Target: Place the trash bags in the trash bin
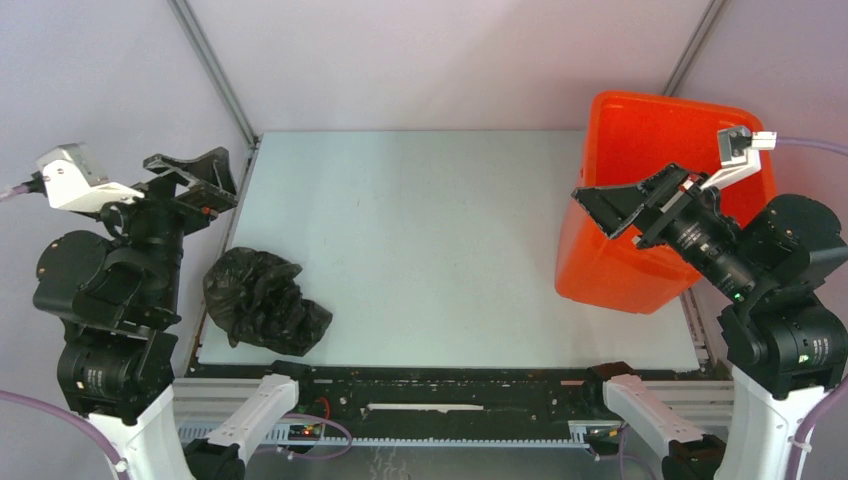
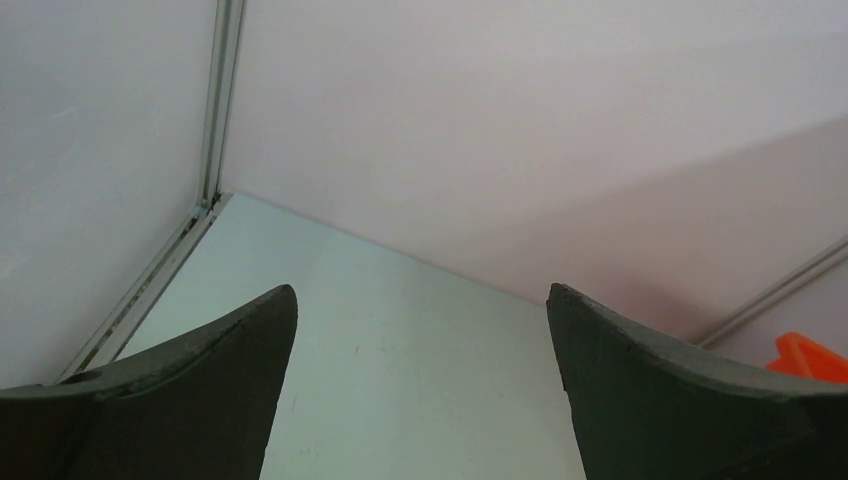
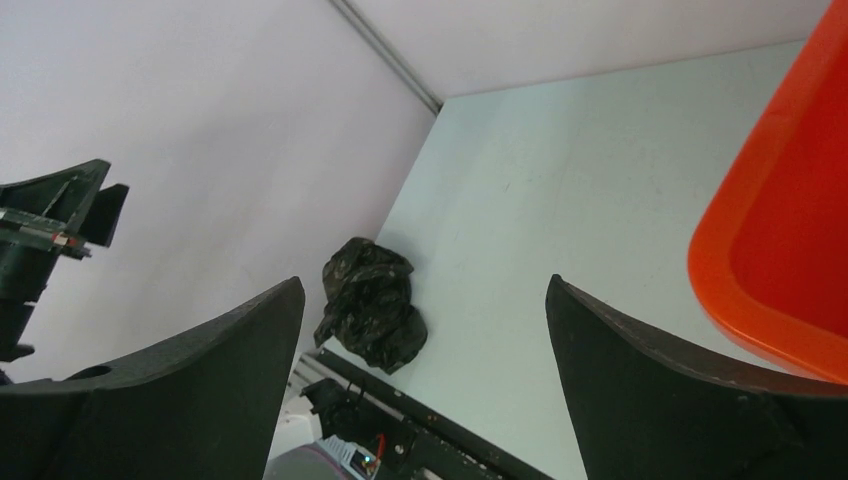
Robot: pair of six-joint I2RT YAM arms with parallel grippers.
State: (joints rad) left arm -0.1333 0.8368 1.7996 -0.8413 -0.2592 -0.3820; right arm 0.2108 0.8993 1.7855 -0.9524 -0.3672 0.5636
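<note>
Our left gripper (image 1: pixel 192 178) hangs released over the counter's (image 1: pixel 430 250) left edge. The crumpled trash bag lies near it, toward our bases, closest to that arm. The trash bin (image 1: pixel 600 270) stands well apart at right, by our released right gripper (image 1: pixel 622 205).

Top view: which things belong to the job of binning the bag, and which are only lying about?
Job: bag, crumpled at the near left; bin, at the right.
Not the job: table, cables; both are part of the rig, not loose items.
</note>
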